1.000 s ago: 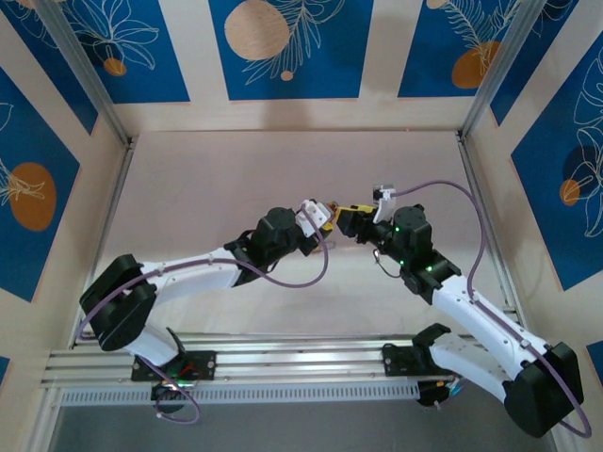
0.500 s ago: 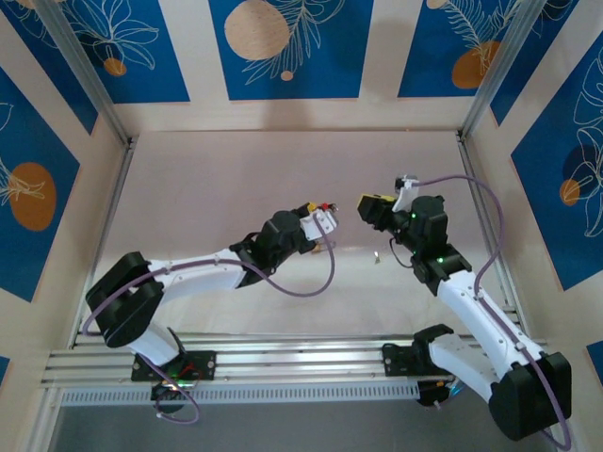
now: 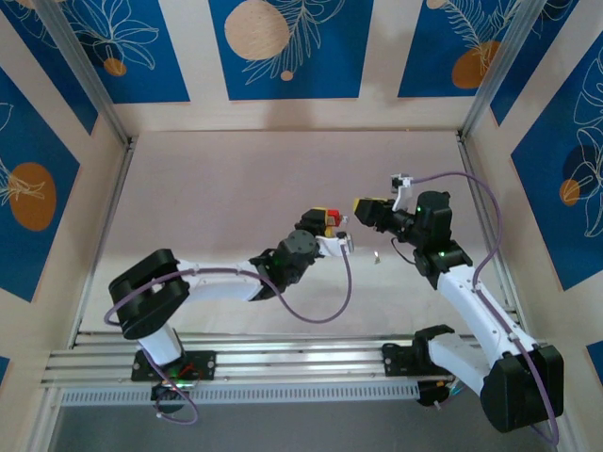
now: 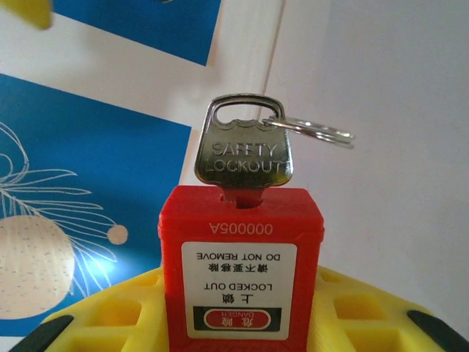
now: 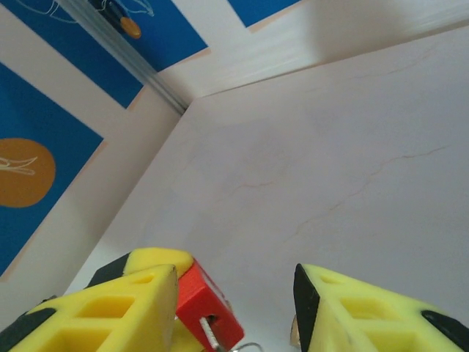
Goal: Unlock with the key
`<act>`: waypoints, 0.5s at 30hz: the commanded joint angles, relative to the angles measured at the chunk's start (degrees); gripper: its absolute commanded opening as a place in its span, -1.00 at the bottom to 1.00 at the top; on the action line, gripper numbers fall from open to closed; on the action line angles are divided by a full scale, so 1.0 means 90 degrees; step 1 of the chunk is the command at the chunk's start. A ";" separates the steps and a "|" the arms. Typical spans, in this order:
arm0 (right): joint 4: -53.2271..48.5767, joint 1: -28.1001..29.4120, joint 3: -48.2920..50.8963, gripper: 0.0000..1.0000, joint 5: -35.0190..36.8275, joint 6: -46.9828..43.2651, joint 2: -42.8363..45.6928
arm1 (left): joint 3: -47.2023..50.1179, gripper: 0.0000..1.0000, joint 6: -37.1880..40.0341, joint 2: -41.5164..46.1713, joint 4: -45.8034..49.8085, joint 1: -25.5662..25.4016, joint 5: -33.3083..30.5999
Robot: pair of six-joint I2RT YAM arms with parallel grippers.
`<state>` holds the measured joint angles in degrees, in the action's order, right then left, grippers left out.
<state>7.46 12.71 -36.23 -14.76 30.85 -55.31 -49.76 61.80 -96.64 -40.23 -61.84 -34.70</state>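
The safety padlock (image 4: 242, 271) has a red, rectangular plastic body with a smooth face. Its white label reads "DO NOT REMOVE / LOCKED OUT" and appears upside down in the left wrist view. A flat steel key (image 4: 244, 158) stamped "SAFETY LOCKOUT" is seated in the end of the padlock. A thin wire key ring (image 4: 315, 132) passes through the bow of the key. The left gripper (image 4: 242, 323) is clamped on the padlock body, with its ribbed yellow fingers (image 4: 110, 312) on either side.

From above, the padlock (image 3: 327, 217) is only a small red block, held in the left gripper (image 3: 332, 228) over the middle of the table (image 3: 236, 179). The right gripper (image 3: 366, 208) is just to the right of the padlock, facing it and not touching it.

The right wrist view shows the right gripper (image 5: 233, 282) with its fingers (image 5: 110, 308) spread and nothing between them. A red corner of the padlock (image 5: 209, 304) shows close beside one finger.

The table under the padlock is pale and matt, with faint hairline veins. Beyond the padlock stand pale walls carrying blue wall panels (image 3: 283, 47) with white leaf outlines and orange discs. Aluminium posts (image 3: 89, 71) rise at the far corners.
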 commanded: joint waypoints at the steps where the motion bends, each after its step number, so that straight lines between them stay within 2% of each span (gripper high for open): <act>1: 0.0364 -0.0021 0.0304 -0.04 -0.0430 0.0110 0.0064 | 0.0240 -0.41 0.1059 -0.0254 -0.1049 -0.0108 -0.0570; 5: 0.0498 -0.0078 0.0474 -0.06 -0.0438 0.0021 0.0015 | 0.0488 -0.40 0.1509 -0.0417 -0.1759 -0.0126 -0.0776; 10: 0.0754 -0.0224 0.0636 -0.22 -0.0743 0.0158 -0.0233 | 0.0723 -0.40 0.2038 -0.0710 -0.2854 -0.0189 -0.1000; 15: 0.0719 -0.0230 0.0543 -0.25 -0.1156 0.0086 -0.0613 | 0.0865 -0.40 0.2110 -0.0849 -0.3358 -0.0252 -0.1077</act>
<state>12.86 10.79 -31.33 -21.41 31.88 -59.59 -42.81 78.67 -103.68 -61.87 -63.22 -42.48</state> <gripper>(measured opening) 0.374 0.362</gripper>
